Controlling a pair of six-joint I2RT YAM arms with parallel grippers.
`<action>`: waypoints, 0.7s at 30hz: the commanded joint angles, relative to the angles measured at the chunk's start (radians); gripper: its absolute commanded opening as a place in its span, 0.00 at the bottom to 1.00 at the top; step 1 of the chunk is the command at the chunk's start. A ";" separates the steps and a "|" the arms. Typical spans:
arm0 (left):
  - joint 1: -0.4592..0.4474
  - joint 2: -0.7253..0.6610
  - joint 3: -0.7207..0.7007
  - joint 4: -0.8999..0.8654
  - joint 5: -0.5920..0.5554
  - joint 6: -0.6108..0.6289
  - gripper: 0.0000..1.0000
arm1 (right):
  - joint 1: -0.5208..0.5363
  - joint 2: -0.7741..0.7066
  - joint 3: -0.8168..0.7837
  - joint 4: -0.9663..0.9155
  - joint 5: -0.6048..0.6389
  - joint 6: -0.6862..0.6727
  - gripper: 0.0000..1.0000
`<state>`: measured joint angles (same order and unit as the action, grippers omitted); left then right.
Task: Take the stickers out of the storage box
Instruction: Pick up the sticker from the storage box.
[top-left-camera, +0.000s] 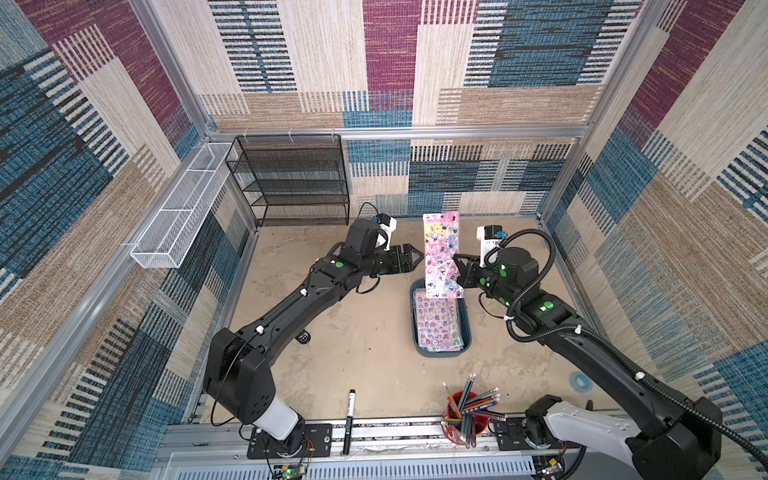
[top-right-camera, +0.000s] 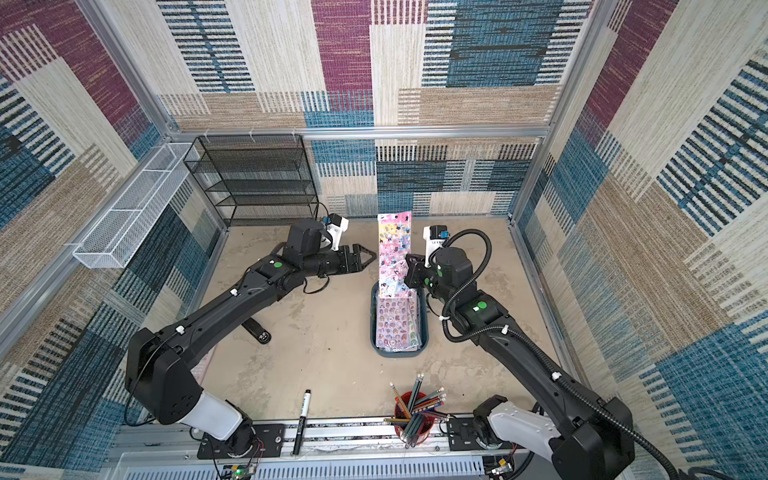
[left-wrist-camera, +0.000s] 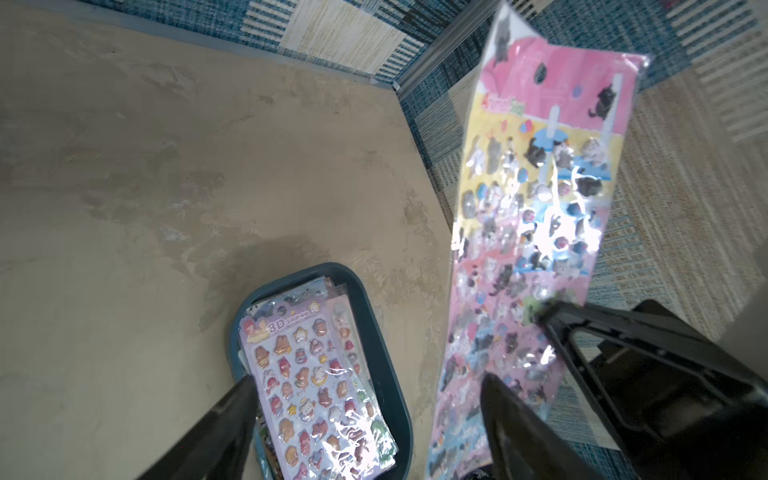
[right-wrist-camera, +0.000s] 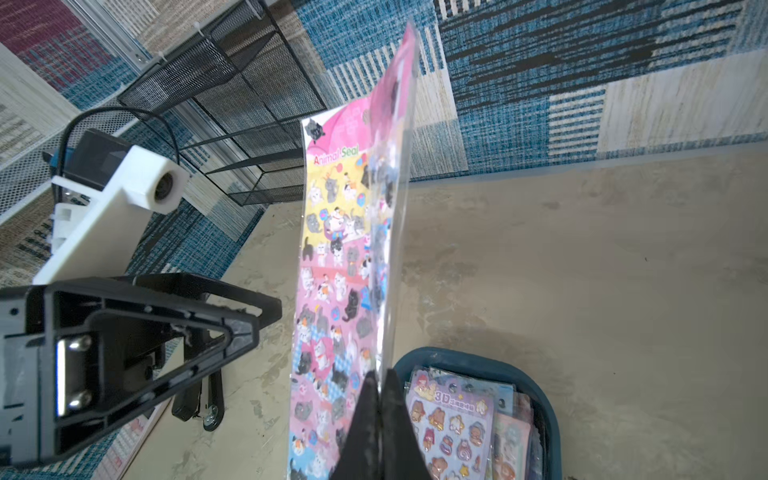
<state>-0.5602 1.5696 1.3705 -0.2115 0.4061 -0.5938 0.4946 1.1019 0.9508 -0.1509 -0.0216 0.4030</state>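
We find the right gripper (top-left-camera: 458, 269) clamped on the right edge of 1 pink cat sheet (top-left-camera: 441, 249). The sheet stands upright over the far end of the storage box (top-left-camera: 466, 332) and appears lifted clear of its rim. We judge the edge pinch deliberate: it leaves the sheet's face free and offers its other long edge to the left gripper (top-left-camera: 415, 258). That gripper's jaws stand wide and empty, tips just beside that edge; the right wrist view shows a thin gap, so no contact. The other stickers (top-left-camera: 438, 322) lie stacked flat in the box, a lilac sheet on top, nearly wall to wall, leaving little finger room at the sides. Bare table (top-left-camera: 374, 374) lies left of and before the box for setting sheets down. The black rack (top-left-camera: 291, 183), a stapler (right-wrist-camera: 199, 399) and the pencil cup (top-left-camera: 465, 415) stand well apart. The sheet is thin and glossy; we judge it may bend or slip.
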 joint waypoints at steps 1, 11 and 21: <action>0.028 0.006 0.015 0.084 0.178 0.024 0.82 | -0.018 0.003 0.003 0.059 -0.101 0.026 0.00; 0.085 0.063 -0.026 0.345 0.507 -0.107 0.71 | -0.090 0.037 -0.018 0.175 -0.364 0.125 0.00; 0.083 0.086 0.023 0.214 0.488 -0.050 0.27 | -0.129 0.086 -0.035 0.265 -0.506 0.178 0.00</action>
<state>-0.4759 1.6470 1.3777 0.0277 0.8722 -0.6502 0.3698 1.1767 0.9176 0.0364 -0.4530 0.5507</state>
